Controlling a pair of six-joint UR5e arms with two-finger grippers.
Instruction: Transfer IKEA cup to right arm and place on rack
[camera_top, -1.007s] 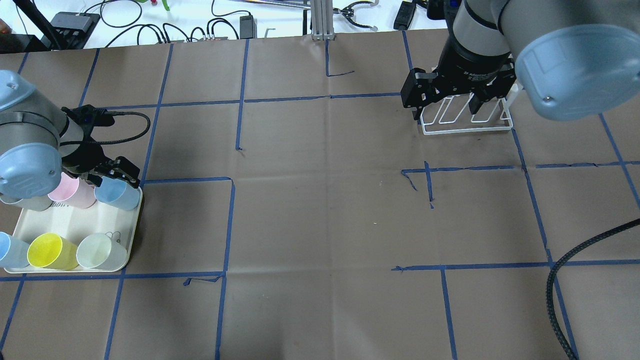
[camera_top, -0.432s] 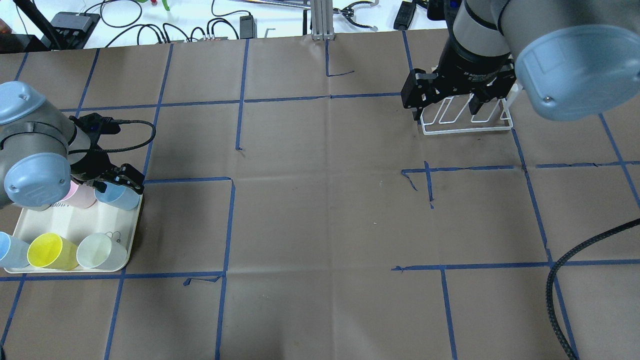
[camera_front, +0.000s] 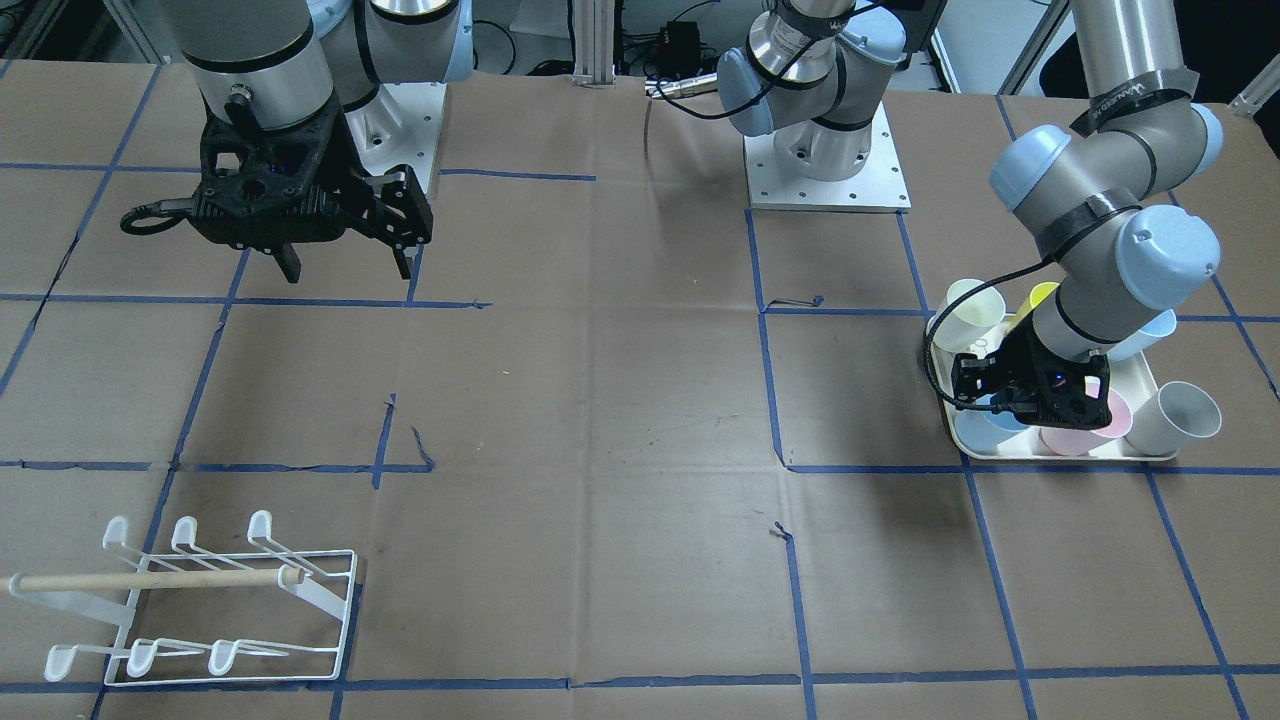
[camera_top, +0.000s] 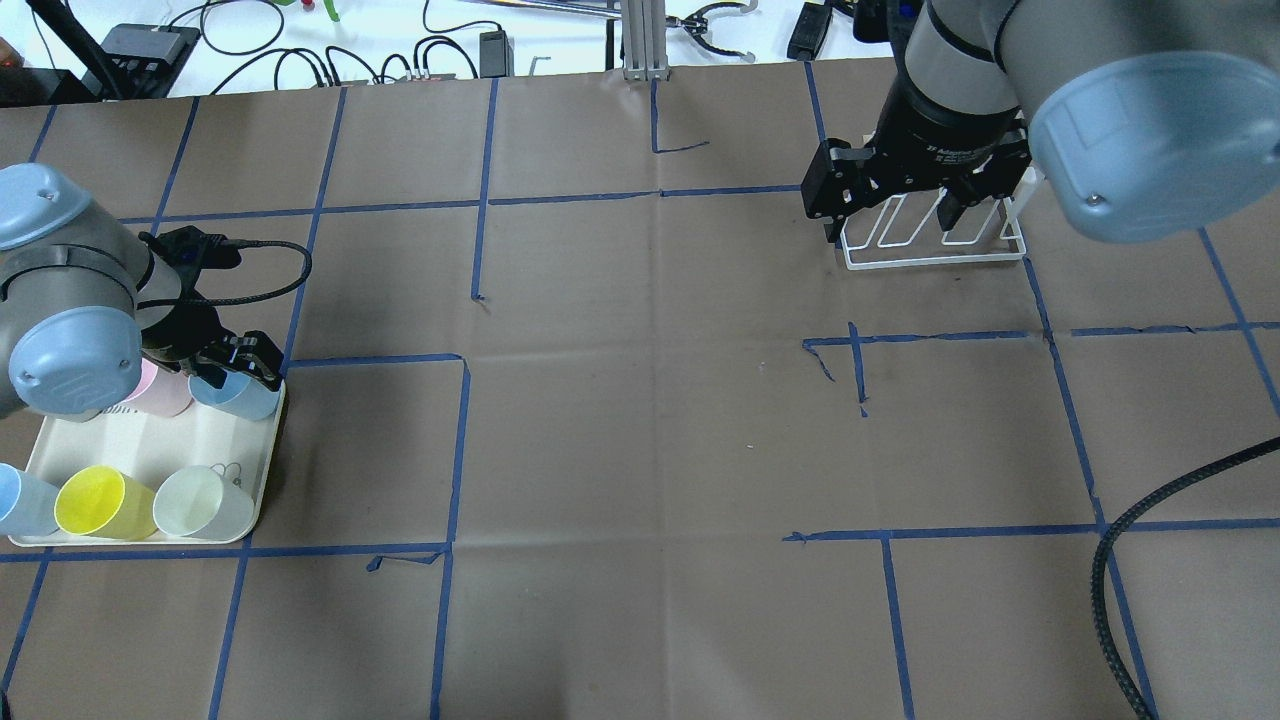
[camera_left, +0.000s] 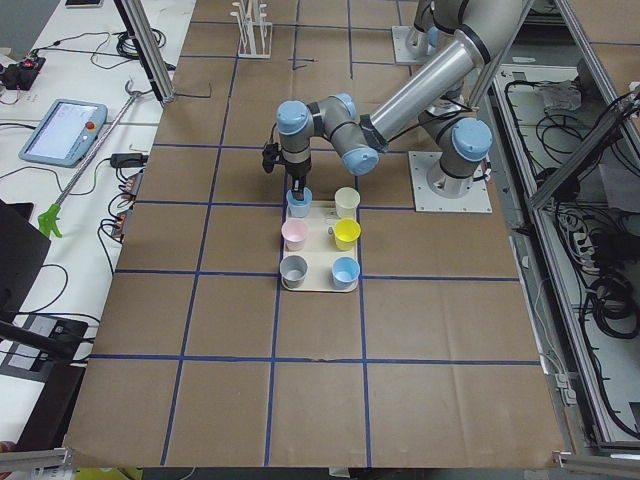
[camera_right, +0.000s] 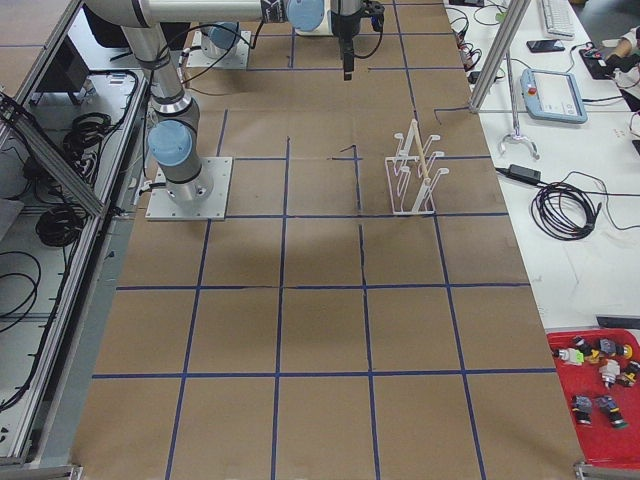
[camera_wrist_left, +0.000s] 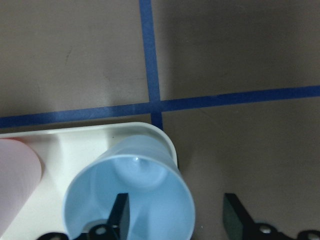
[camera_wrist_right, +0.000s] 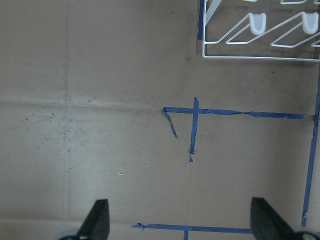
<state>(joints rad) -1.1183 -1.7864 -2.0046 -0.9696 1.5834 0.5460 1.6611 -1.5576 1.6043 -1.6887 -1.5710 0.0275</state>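
A light blue IKEA cup (camera_top: 240, 396) stands upright at the far right corner of the cream tray (camera_top: 150, 540); it also shows in the left wrist view (camera_wrist_left: 135, 195) and the front view (camera_front: 985, 422). My left gripper (camera_top: 240, 362) is open and low over this cup. In the left wrist view the left gripper (camera_wrist_left: 176, 220) has one finger inside the cup and the other outside its wall. My right gripper (camera_top: 890, 218) hangs open and empty above the table, in front of the white wire rack (camera_top: 935, 245). The rack (camera_front: 200, 600) holds no cup.
The tray also holds pink (camera_top: 165, 395), yellow (camera_top: 95, 500), pale green (camera_top: 200, 500) and other cups, close together. A thick black hose (camera_top: 1120, 560) crosses the near right. Cables and tools lie beyond the table's far edge.
My left gripper has shifted slightly right and lowered onto the light blue cup, its fingers now astride the cup's wall. The right arm has hardly moved.
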